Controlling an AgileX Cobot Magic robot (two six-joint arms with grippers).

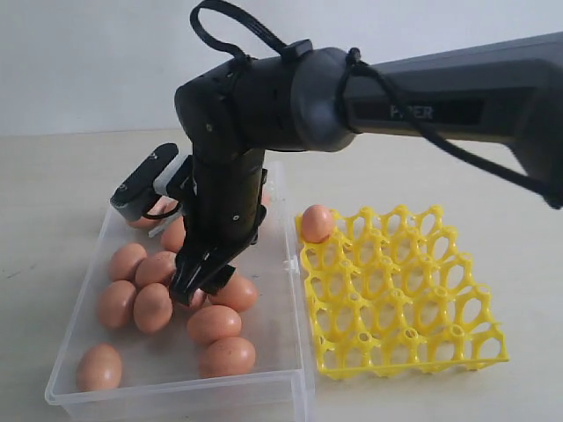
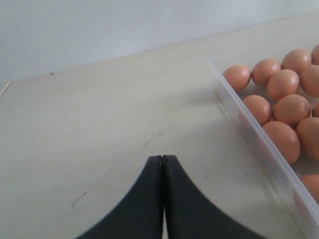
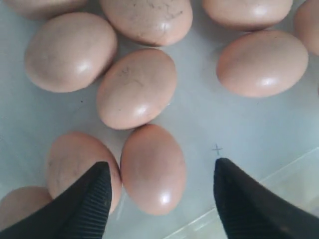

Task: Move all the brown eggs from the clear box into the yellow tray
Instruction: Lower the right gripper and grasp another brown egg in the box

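Note:
Several brown eggs (image 1: 152,307) lie in the clear box (image 1: 176,391), and one brown egg (image 1: 317,222) sits in a back corner cup of the yellow tray (image 1: 405,299). My right gripper (image 1: 202,286) reaches across into the box, pointing down, and is open. In the right wrist view, my right gripper (image 3: 162,164) straddles one egg (image 3: 153,169) without touching it; the egg lies closer to the ribbed finger (image 3: 97,194). My left gripper (image 2: 163,157) is shut and empty over the bare table beside the box wall (image 2: 249,134), with eggs (image 2: 282,83) behind the wall.
The tray stands right of the box, their edges almost touching. Another egg (image 3: 75,164) lies against the straddled one, under the ribbed finger. The right arm's dark forearm (image 1: 457,97) spans above the tray. A pale wall rises behind the table.

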